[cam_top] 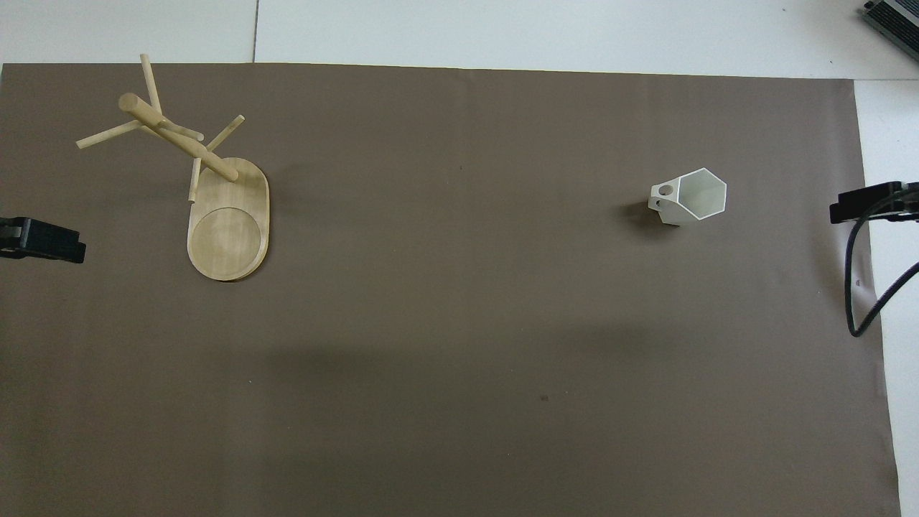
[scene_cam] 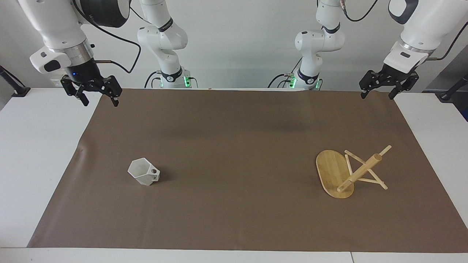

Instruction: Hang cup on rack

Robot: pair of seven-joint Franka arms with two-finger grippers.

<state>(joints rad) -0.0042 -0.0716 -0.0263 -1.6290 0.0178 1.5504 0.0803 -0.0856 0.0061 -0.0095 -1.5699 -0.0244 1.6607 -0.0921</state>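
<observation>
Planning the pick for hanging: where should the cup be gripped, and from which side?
Probably grip the cup by its rim wall away from the handle, coming straight down. It stands upright with its mouth open upward, and that keeps the handle's hole free for a peg.

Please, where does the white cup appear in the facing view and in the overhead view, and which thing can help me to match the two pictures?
Facing view: the cup stands upright on the brown mat, left of centre.
Overhead view: the cup is right of centre, in the upper half.
Shared landmark: the rack, toward the left arm's end of the table, at the cup's distance from the robots.
</observation>
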